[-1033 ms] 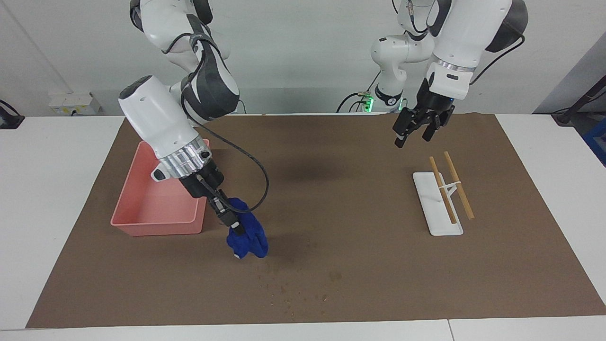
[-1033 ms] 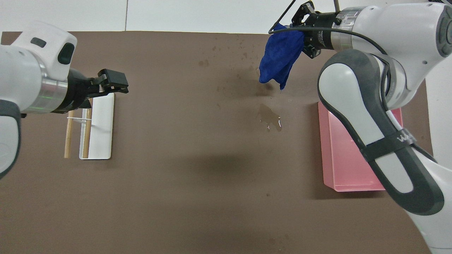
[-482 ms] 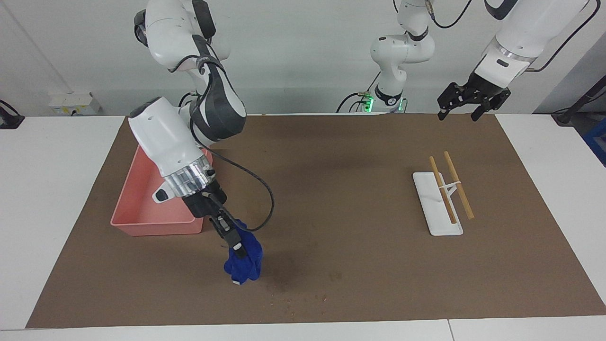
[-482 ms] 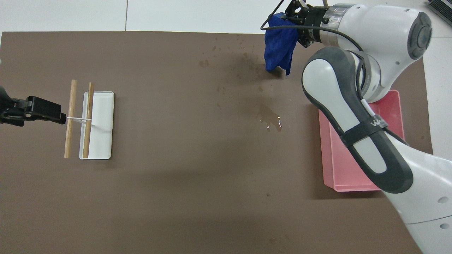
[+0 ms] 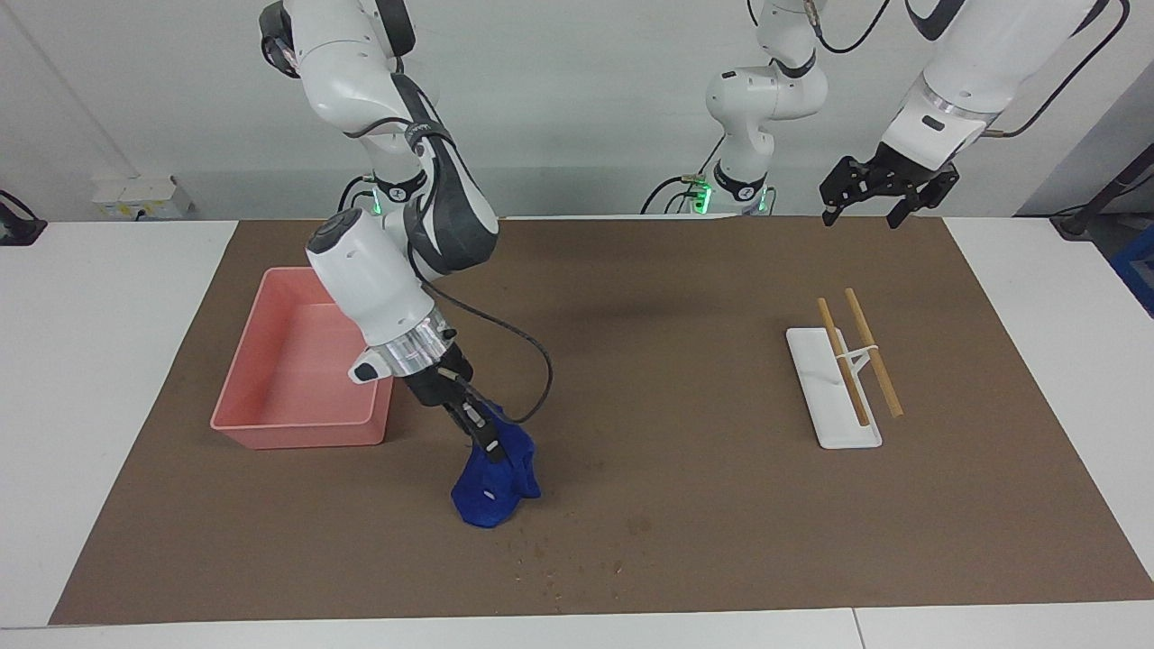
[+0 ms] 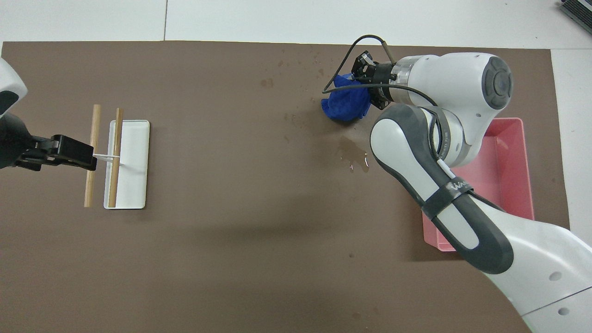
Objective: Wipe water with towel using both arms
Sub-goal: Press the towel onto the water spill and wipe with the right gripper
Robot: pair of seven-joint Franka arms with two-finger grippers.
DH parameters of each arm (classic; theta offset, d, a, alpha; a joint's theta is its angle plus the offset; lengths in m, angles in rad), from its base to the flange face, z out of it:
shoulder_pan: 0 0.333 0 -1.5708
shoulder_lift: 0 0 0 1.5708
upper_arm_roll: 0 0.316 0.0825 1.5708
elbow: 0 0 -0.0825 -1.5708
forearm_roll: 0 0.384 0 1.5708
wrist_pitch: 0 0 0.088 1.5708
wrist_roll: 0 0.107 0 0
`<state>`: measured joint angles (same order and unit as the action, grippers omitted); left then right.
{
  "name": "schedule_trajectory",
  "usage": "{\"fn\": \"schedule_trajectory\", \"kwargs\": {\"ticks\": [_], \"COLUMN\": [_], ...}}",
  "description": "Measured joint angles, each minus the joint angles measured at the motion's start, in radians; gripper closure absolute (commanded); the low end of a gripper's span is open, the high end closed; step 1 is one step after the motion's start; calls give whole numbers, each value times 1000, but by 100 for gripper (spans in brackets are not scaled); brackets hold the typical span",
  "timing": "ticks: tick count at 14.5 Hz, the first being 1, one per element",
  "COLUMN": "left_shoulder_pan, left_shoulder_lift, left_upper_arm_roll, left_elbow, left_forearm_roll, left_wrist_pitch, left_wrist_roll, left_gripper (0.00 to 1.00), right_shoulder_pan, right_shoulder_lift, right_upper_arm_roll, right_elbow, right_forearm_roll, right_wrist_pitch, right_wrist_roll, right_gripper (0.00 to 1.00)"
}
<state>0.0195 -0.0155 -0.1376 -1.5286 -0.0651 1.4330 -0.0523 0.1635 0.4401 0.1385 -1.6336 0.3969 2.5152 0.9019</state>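
My right gripper is shut on a crumpled blue towel, whose lower part rests on the brown mat beside the pink tray. In the overhead view the towel hangs bunched below the right gripper. The water shows as a small glossy puddle just nearer to the robots than the towel. More water shows as faint damp specks farther from the robots, which also appear in the facing view. My left gripper is open and empty, raised high over the mat's edge at the left arm's end.
A pink tray sits at the right arm's end, under the right arm in the overhead view. A white rack with two wooden sticks lies toward the left arm's end, below the left gripper in the overhead view.
My right gripper has lowered the towel until it touches the mat, and moved it toward the middle. The left arm drew back toward its own end of the mat, then held still.
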Motion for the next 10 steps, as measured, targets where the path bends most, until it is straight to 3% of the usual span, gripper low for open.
{"fn": "schedule_trajectory", "kwargs": {"ticks": [4,10], "left_shoulder_pan": [1,1], "left_shoulder_lift": [-1,-2], "left_upper_arm_roll": [0,0], "left_elbow": [-1,-2], "left_forearm_roll": [0,0], "left_wrist_pitch": [-1,-1], "left_wrist_roll": [0,0], "left_gripper": [0,0], "right_shoulder_pan": [-5,-28], "right_shoulder_lift": [-55,-11], "right_upper_arm_roll": [-2,-5], "right_elbow": [-115,-135], "right_forearm_roll": [0,0], "right_wrist_pitch": [-46,-8], "right_wrist_roll": [0,0], "right_gripper": [100,100]}}
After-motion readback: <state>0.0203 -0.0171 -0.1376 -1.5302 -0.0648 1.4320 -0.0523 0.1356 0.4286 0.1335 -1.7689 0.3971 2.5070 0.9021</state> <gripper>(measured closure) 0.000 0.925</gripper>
